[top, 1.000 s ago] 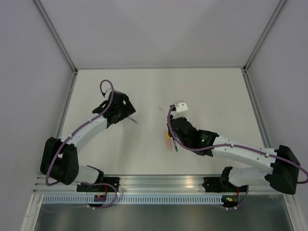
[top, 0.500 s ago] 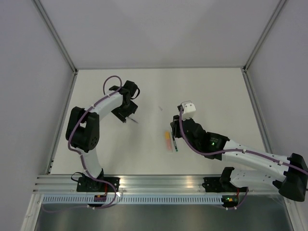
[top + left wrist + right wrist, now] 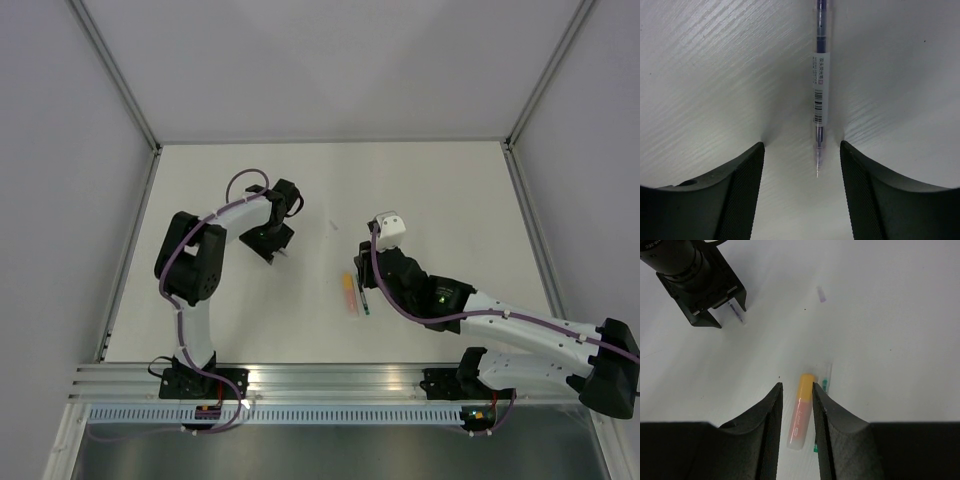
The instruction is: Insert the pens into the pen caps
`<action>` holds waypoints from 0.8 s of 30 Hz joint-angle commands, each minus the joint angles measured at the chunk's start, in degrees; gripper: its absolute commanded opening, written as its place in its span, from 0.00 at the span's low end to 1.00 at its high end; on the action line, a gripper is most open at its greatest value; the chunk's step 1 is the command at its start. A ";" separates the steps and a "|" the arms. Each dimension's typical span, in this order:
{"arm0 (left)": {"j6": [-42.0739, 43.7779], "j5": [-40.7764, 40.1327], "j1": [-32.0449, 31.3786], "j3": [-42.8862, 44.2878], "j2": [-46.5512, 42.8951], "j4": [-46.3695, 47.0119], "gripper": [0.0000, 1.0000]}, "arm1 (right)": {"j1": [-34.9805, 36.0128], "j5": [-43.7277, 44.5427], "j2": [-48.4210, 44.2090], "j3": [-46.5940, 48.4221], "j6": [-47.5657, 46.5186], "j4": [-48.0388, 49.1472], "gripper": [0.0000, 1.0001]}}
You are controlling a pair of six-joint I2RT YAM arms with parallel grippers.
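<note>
The pale orange pen (image 3: 799, 422) lies on the white table with an orange-yellow cap (image 3: 806, 385) on its far end. My right gripper (image 3: 797, 386) is open, held well above this pen, not touching it. A thin pen with green parts (image 3: 825, 384) lies just right of it, mostly hidden by my right finger; I cannot tell a teal-green cap apart. In the top view the orange pen (image 3: 349, 293) and the green one (image 3: 366, 303) lie side by side under my right gripper (image 3: 360, 288). My left gripper (image 3: 802, 150) is open.
A thin purple-blue pen with a white barcode label (image 3: 821, 90) lies lengthwise ahead of my left gripper (image 3: 274, 248), its tip between the fingers. A tiny purple cap (image 3: 821, 294) lies alone further back, also seen from above (image 3: 335, 224). Walls enclose the table.
The left arm has folded in and its gripper has moved down, ending over the thin purple pen. The right gripper shifted slightly right a second ago and has stayed there since.
</note>
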 commanded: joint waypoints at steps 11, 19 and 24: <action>-2.30 -0.28 -0.08 -4.81 0.86 5.53 0.08 | -0.27 -1.24 -0.63 -0.11 -1.15 0.50 0.37; 6.48 -0.98 -0.08 -20.95 -12.75 16.07 0.02 | -0.26 -6.60 -0.37 -0.10 -2.73 1.64 0.40; 17.19 1.38 -0.08 -33.00 -25.93 25.91 0.02 | -0.27 -8.98 -0.19 0.86 -2.30 3.14 0.43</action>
